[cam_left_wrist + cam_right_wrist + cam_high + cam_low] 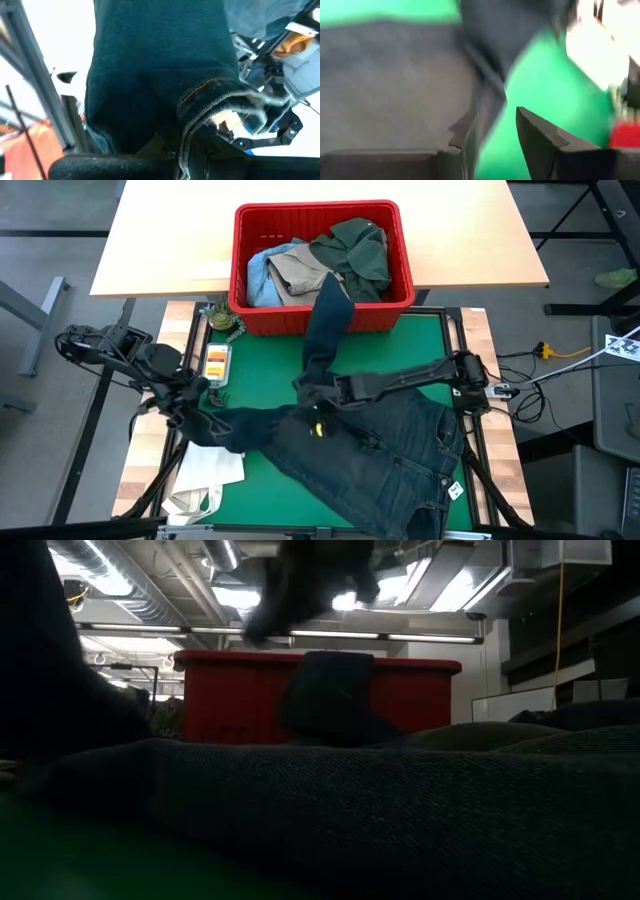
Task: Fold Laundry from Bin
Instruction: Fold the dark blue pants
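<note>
The dark navy-grey trousers (370, 450) lie spread on the green mat (270, 370). One leg (328, 310) is draped up over the front wall of the red bin (320, 320). The other leg (235, 430) runs left to my left gripper (197, 415), which is shut on its end. My right gripper (305, 387) hovers open over the trousers near the mat's middle, with nothing between its fingers (540, 140). In the bin lie a dark green shirt (355, 250), a khaki garment (300, 275) and light blue denim (262, 275). My left gripper holds the trouser leg at its hem end (210, 95), where orange stitching shows. The cloth bunches over the fingers and hides them, so the number of layers cannot be told. The leg's end is raised off the mat; the body of the trousers lies on it.
A white cloth bag (205, 480) lies at the mat's near left corner. A small orange-and-white pack (217, 360) and a small plant-like object (222, 317) sit left of the bin. A light wooden tabletop (170, 240) stretches behind and under the bin.
</note>
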Controlling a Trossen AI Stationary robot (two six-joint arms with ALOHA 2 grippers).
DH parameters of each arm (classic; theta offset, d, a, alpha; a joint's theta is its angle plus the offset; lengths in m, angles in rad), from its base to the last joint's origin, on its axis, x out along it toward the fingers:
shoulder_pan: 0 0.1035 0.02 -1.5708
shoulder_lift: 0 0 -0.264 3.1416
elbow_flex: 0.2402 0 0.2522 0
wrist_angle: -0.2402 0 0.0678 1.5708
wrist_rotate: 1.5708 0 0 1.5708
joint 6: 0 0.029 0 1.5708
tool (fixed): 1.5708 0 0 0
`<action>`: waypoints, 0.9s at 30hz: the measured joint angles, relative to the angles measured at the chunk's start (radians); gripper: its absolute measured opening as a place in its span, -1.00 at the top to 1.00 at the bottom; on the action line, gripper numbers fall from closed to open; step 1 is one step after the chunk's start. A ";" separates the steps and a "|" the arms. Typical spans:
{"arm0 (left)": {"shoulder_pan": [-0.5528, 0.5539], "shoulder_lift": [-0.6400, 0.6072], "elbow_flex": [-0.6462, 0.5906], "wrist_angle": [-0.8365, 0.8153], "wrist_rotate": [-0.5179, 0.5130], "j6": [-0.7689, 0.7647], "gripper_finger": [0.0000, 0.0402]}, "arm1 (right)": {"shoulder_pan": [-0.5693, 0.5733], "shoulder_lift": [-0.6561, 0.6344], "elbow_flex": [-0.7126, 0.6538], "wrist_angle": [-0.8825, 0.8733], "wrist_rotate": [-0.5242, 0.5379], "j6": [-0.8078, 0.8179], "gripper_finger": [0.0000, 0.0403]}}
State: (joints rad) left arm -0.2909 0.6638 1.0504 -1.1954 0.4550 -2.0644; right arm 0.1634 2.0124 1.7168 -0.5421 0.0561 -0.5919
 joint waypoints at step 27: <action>0.000 0.011 0.000 0.004 -0.211 0.306 0.95 | 0.129 0.090 0.001 0.690 0.143 0.362 0.35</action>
State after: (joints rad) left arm -0.2909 0.6753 1.0508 -1.1919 0.2444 -1.7587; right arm 0.2920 2.1021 1.7178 0.1476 0.1994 -0.2303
